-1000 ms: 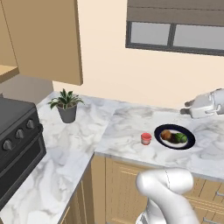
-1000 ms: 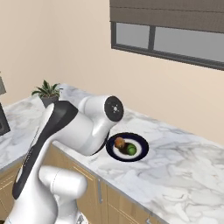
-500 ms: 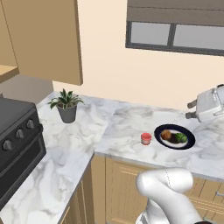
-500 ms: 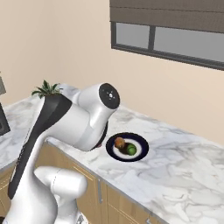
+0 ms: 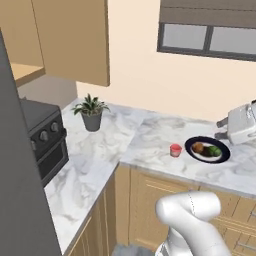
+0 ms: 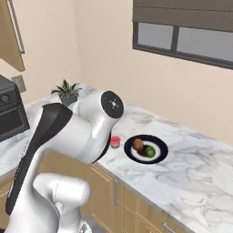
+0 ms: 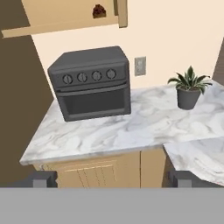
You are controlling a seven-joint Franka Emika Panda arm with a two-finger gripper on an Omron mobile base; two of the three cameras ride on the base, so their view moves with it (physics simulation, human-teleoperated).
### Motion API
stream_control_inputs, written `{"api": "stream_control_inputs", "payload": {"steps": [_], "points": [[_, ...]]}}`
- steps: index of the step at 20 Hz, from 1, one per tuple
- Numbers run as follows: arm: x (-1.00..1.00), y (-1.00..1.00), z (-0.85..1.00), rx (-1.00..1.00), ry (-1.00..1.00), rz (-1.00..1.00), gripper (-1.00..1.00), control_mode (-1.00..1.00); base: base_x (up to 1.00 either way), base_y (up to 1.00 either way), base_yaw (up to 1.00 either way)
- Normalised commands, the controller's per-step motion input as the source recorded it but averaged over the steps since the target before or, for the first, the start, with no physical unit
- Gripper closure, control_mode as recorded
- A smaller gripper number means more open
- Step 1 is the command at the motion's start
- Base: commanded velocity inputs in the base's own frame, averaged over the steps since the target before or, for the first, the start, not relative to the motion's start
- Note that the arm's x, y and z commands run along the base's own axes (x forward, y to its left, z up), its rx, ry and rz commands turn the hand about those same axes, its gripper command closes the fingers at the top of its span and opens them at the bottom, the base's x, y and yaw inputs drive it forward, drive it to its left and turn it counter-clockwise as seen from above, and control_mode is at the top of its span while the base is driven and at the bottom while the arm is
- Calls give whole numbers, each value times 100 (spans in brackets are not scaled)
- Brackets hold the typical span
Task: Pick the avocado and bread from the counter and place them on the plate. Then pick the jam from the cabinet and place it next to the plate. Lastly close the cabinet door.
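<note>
1. The plate [image 5: 207,150] lies on the counter [image 5: 150,135] with the avocado [image 5: 215,151] and a brown piece, probably the bread [image 5: 198,147], already on it. So I judge that the first part of the task is done.
2. The jam, a small red pot [image 5: 175,150], stands just beside the plate, at its 9 o'clock in the left base view.
3. A dark cake sits on the shelf of the cabinet [image 7: 65,15], at 12 o'clock in the hand view, above the dark oven [image 7: 92,81]. The hand points that way, probably to close the cabinet door.
4. The gripper [image 7: 112,179] holds nothing; its fingers [image 7: 41,179] are spread wide.
5. The cabinet door [image 5: 70,40] is open, because the shelf can be seen.
6. The counter is white marble and makes a corner; a potted plant [image 5: 92,112] stands near the beige wall, and a window [image 5: 207,37] is above the plate.
</note>
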Motion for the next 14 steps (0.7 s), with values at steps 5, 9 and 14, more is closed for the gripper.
{"api": "stream_control_inputs", "payload": {"steps": [5,9,14], "points": [[0,0,0,0,0,0,-100,100,1,9,31],[0,0,0,0,0,0,-100,100,8,3,36],[0,0,0,0,0,0,-100,100,0,0,47]]}}
